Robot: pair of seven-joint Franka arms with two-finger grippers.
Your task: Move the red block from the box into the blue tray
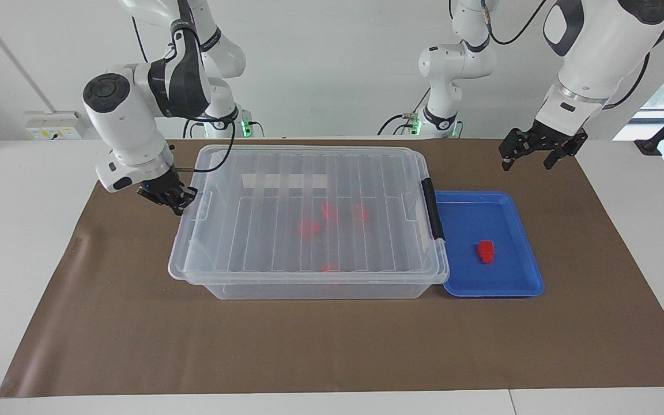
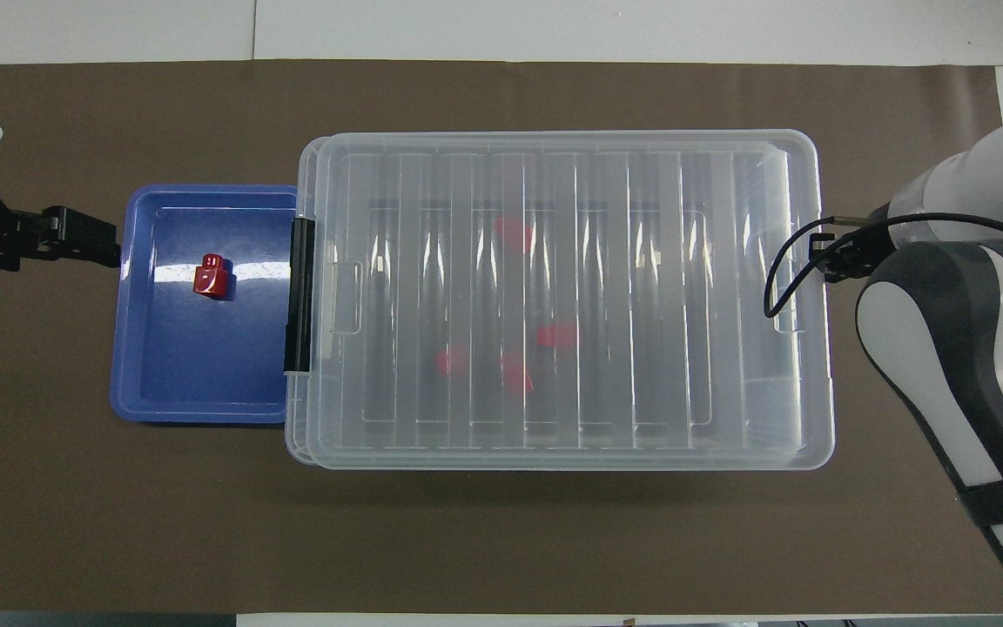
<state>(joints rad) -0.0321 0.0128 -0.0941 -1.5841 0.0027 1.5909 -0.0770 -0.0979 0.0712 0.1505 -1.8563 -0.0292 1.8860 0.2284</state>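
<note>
One red block (image 1: 486, 252) (image 2: 210, 277) lies in the blue tray (image 1: 531, 286) (image 2: 129, 348). The tray sits against the latch end of the clear box (image 1: 309, 288) (image 2: 554, 461). The ribbed lid (image 1: 263, 190) (image 2: 641, 174) lies over the box, and several more red blocks (image 1: 309, 226) (image 2: 556, 335) show through it. My right gripper (image 1: 172, 199) is shut, and its tip rests against the lid's rim at the right arm's end. It is visible beside the arm in the overhead view. My left gripper (image 1: 528, 163) (image 2: 110, 248) hangs open in the air beside the tray's rim.
A black latch (image 1: 437, 216) (image 2: 301, 296) runs along the box end next to the tray. Brown paper (image 1: 332, 346) covers the table under everything. The right arm's cable (image 2: 780, 270) loops over the lid's end.
</note>
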